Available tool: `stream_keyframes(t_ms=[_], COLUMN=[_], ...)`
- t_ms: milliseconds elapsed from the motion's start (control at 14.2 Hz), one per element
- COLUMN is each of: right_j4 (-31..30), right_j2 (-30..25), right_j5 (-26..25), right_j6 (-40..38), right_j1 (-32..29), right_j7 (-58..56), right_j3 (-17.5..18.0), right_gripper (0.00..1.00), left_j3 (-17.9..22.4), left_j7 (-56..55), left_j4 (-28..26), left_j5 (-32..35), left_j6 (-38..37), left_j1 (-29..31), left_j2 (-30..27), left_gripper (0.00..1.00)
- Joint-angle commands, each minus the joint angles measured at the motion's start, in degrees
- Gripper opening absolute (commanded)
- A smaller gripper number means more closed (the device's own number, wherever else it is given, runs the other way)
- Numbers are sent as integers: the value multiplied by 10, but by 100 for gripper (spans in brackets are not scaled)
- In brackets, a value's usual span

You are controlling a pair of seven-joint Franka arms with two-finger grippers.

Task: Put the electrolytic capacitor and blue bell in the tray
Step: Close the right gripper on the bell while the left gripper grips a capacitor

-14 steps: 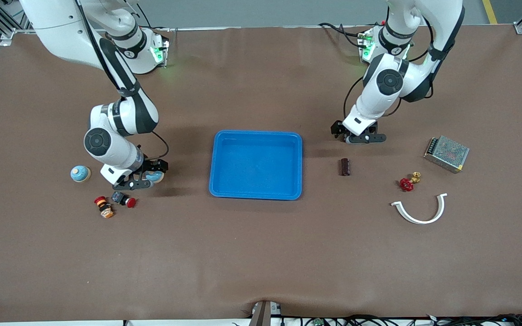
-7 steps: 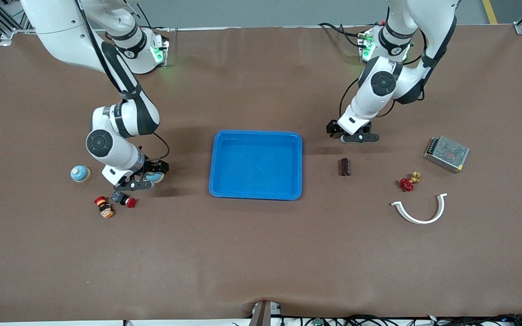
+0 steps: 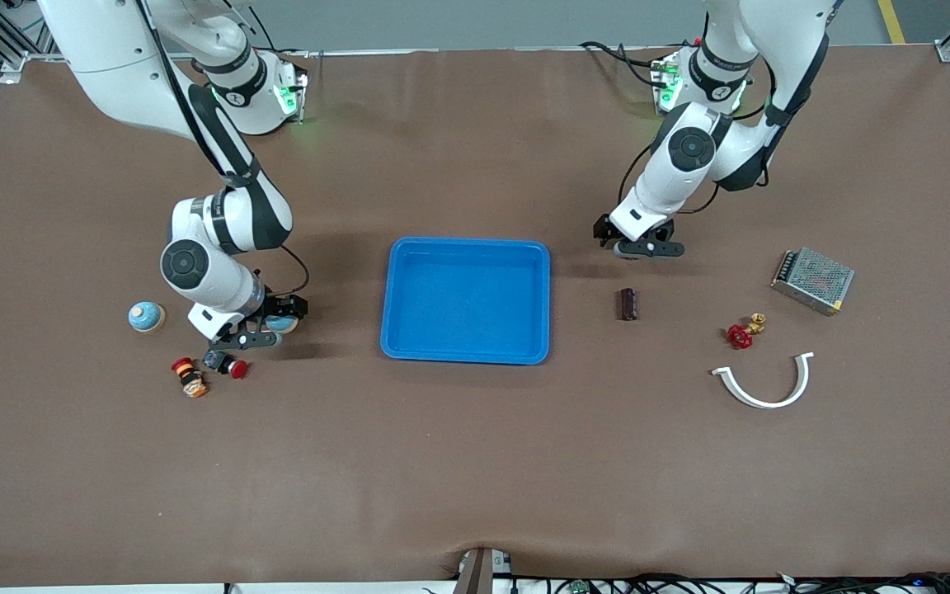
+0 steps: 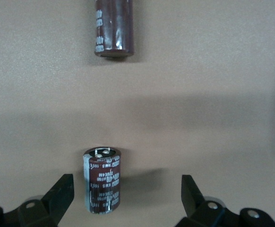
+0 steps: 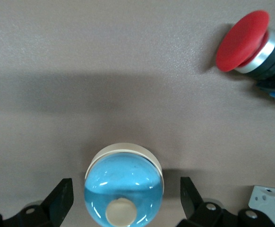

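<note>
Both grippers (image 4: 125, 198) (image 5: 125, 198) gape — capacitor (image 4: 102, 185), blue bell (image 5: 124, 188) between.

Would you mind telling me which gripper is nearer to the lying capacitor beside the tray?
Left. The left gripper hangs near the lying capacitor; the right gripper is past the tray, over a blue bell.

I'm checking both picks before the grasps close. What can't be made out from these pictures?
- Front view: the capacitor under the left gripper is hidden by that arm's hand.
- Front view: the blue bell between the right gripper fingers is mostly covered by the hand.
- Left wrist view: the second capacitor is cut off by the edge.
- Right wrist view: the red push button runs off the edge.
- Both wrist views: the tray is absent.
</note>
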Motion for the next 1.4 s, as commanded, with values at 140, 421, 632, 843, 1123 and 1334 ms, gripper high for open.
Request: stream_keyframes(t_ms=[140, 421, 632, 843, 1123, 1334], right_j4=[-3, -1, 0, 5, 46, 100], right_j2=[1, 1, 1, 1, -22, -45], right_j5=[-2, -2, -2, -2, 1, 1], right_j6=[7, 5, 5, -2, -96, -202], right_j1=[2, 2, 2, 2, 5, 57], right_j7=[5, 4, 4, 3, 22, 158], right_j3=[-1, -1, -1, -1, 0, 3], right_gripper=[100, 65, 48, 41, 41, 41], left_j3=[3, 2, 2, 1, 1, 1], left_j7=[-2, -17, -39, -50, -64, -64], left_j4=[-7, -6, -6, -6, -5, -3], left_j5=[57, 89, 89, 90, 91, 97], left_j6=[9, 9, 9, 9, 10, 10], left_j1=[23, 51, 50, 50, 42, 42], left_j2=[-10, -7, -5, -2, 4, 10], left_gripper=[100, 100, 100, 100, 100, 100])
